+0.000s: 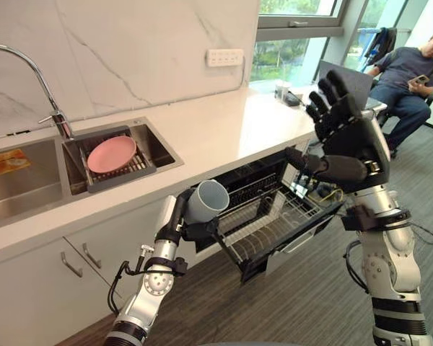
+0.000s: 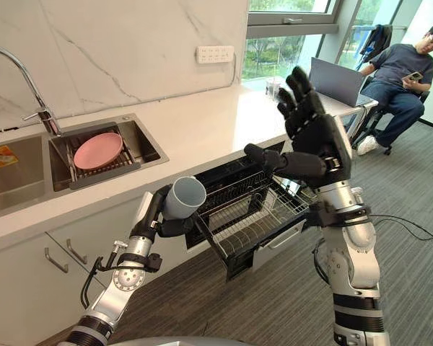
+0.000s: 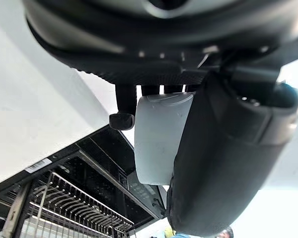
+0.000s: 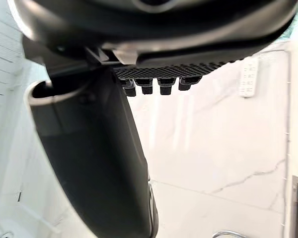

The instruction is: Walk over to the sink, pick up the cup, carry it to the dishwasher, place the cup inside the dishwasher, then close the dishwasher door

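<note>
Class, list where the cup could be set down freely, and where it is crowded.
Free: the pulled-out dishwasher rack, bare right of the left hand holding the cup; the counter between sink and wall socket. Crowded: the sink's basket, holding a pink plate.

Bright daylight is admitted through the windows (image 1: 281,54) at the far right. Glare is thrown across the white table (image 1: 224,130) beside them, while the sink (image 1: 29,194) basin is left in soft shade.
</note>
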